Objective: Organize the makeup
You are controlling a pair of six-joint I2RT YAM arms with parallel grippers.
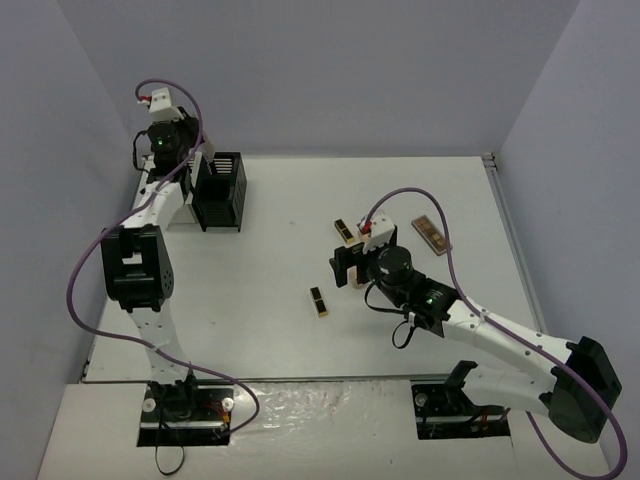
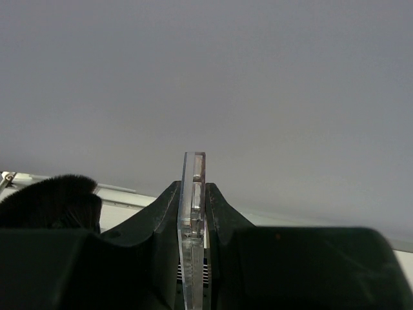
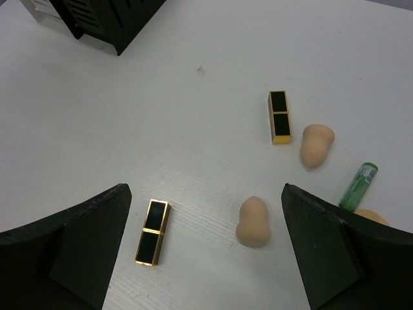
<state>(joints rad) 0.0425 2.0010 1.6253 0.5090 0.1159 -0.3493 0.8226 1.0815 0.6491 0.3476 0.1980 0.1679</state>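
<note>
Makeup (image 1: pixel 318 301) lies loose at centre right of the overhead view, lipstick (image 3: pixel 153 231) and sponge (image 3: pixel 253 221) under the right gripper (image 3: pixel 205 191), fingers spread wide, while the left gripper (image 2: pixel 193 188), upper left by the black bin (image 1: pixel 220 190), pinches a clear palette (image 2: pixel 193 171) edge-on: thin slick hold, may twist or slip on lowering.

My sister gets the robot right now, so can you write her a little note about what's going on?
Left gripper: shut on a clear palette, up by the black bin.
Right gripper: open, empty, above the table.
Loose on the table: two lipsticks, two sponges, a green tube, a second palette.
Done: can't tell; the bin's inside is hidden.
Left: bin the held palette, then gather the loose things.
</note>
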